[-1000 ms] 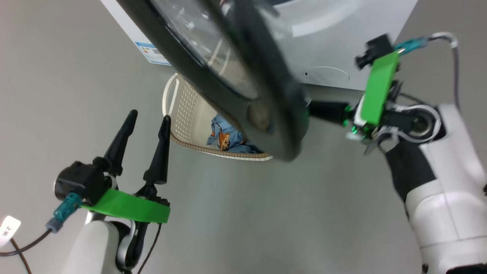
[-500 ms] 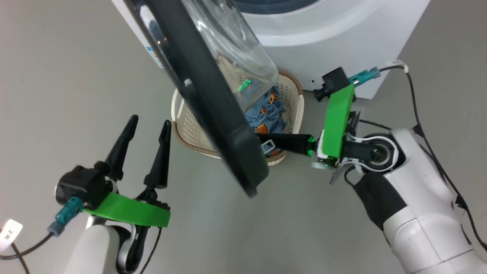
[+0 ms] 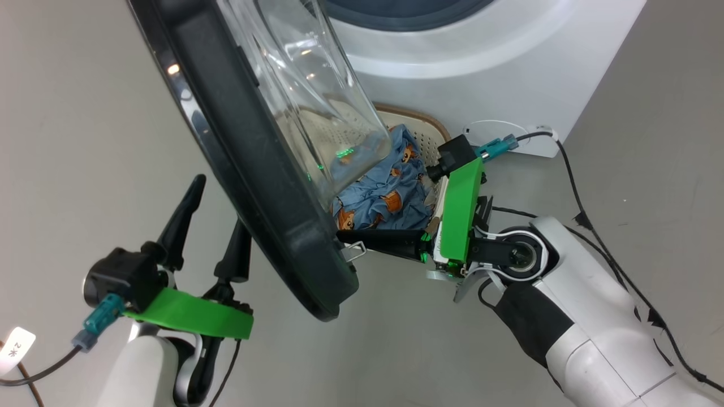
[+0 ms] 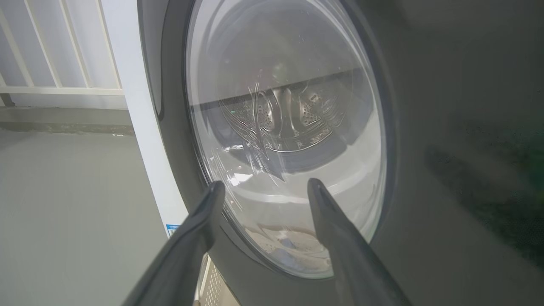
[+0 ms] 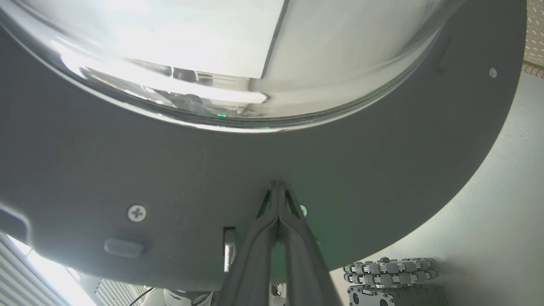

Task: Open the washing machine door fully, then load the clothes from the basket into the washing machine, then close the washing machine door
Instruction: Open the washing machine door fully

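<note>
White big front-loading washing machine (image 3: 492, 73) stands at top of head view, its grey-blue rubber gasket (image 3: 396, 10) cut by the frame edge. The large round washing machine door with glossy black ring and bulging clear glass bowl (image 3: 243, 169) is swung out from the machine and seen nearly edge-on, bowl side facing the machine; in the left wrist view the same door (image 4: 178, 127) shows its outer face, with the steel perforated drum (image 4: 289, 114) visible through the glass. Cream-white perforated plastic basket with brown woven-look rim (image 3: 421, 120) sits on the grey floor (image 3: 85, 141) right at the machine's foot, partly behind the glass bowl. Light blue clothes with orange-brown cartoon animals (image 3: 390, 195) lie bundled inside the basket. Right gripper (image 3: 341, 236) reaches across in front of the basket, long dark fingers pressed together, no gap, tips against the inner face of the black ring near its lower edge; the right wrist view shows the right gripper (image 5: 278, 185) the same way. Left gripper (image 3: 219, 202) is raised on the door's outer side, jaws spread wide and holding nothing, one finger partly hidden behind the ring. A small metal latch loop (image 3: 353, 251) sticks out just below the right fingertips.
</note>
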